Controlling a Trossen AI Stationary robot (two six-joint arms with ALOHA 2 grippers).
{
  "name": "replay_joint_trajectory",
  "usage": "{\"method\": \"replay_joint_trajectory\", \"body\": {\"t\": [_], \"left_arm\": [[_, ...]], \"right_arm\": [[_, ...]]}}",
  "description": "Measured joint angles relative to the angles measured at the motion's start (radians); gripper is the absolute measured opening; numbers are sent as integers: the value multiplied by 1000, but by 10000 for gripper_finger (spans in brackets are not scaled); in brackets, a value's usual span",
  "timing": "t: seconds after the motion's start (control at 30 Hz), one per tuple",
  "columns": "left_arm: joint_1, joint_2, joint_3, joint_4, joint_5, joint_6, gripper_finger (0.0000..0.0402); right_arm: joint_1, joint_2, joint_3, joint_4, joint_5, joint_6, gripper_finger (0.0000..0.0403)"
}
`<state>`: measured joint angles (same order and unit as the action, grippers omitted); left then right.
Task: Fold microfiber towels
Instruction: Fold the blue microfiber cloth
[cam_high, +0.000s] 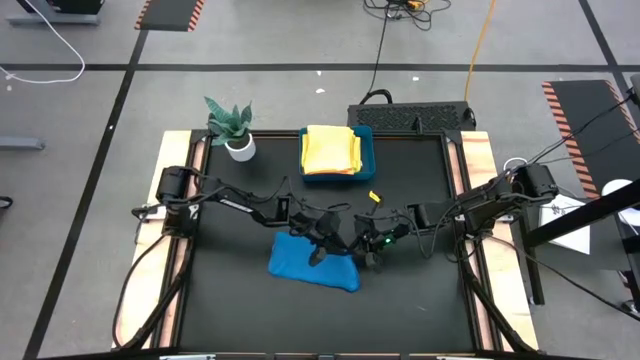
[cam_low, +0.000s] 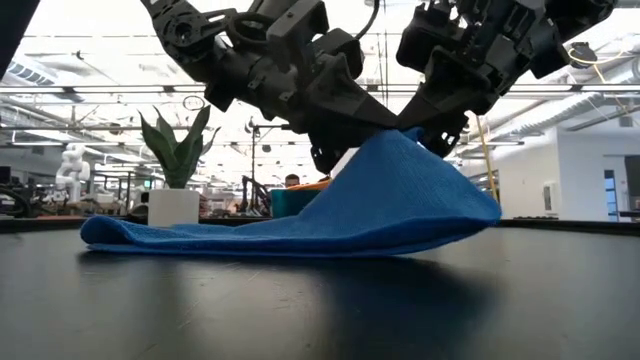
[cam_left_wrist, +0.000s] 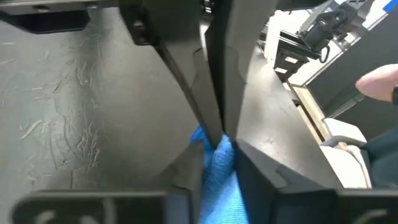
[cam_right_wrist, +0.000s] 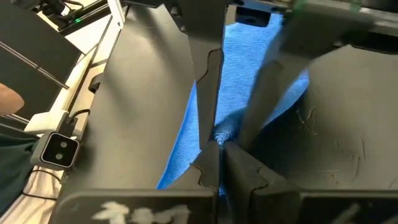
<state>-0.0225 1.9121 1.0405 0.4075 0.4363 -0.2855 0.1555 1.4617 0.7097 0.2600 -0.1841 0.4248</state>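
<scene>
A blue microfiber towel (cam_high: 312, 264) lies near the middle of the black table. One part of it is raised to a peak (cam_low: 388, 142). My left gripper (cam_high: 322, 248) comes in from the table's left and is shut on the cloth at that peak. My right gripper (cam_high: 368, 256) comes in from the right and is shut on the cloth close beside it. The towel's left end (cam_low: 120, 234) rests flat on the table. Yellow towels (cam_high: 331, 150) lie stacked in a teal tray (cam_high: 366, 140) at the far middle. My left gripper pinches a bunched bit of the blue towel (cam_left_wrist: 216, 157) between its two fingers, slanting down from the table's left. That bit is lifted clear; the cloth slopes down from it to the table. My right gripper pinches a small gather of the blue towel (cam_right_wrist: 219, 134) between its two fingertips, slanting down from the table's right. The held part stands above the table. The cloth hangs from it in a tent, with its lower right fold (cam_low: 470, 215) close over the table.
A potted plant (cam_high: 232, 128) in a white pot stands at the far left corner. A small yellow object (cam_high: 375, 196) lies behind the grippers. Wooden rails (cam_high: 478, 170) border the table. A person's hand (cam_left_wrist: 380, 82) shows beyond the table's near side.
</scene>
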Motion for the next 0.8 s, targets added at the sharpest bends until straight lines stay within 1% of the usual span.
{"method": "replay_joint_trajectory", "body": {"t": [0.13,0.2,0.37,0.47,0.6,0.8], "left_arm": [[1,0,0,2,22,32,30],[2,-1,0,3,44,54,12],[0,-5,3,10,61,110,21],[0,-5,3,19,62,139,11],[-1,-6,3,37,61,177,7],[5,-3,2,40,68,182,8]], "right_arm": [[-2,-7,0,0,-3,-3,0],[-5,-10,-1,5,-12,-2,0],[-16,-47,-2,-2,-36,-3,0],[-20,-73,-3,-10,-39,-23,6],[-20,-83,-3,-15,-45,-34,38],[-14,-86,-2,-32,-43,-36,125]]}}
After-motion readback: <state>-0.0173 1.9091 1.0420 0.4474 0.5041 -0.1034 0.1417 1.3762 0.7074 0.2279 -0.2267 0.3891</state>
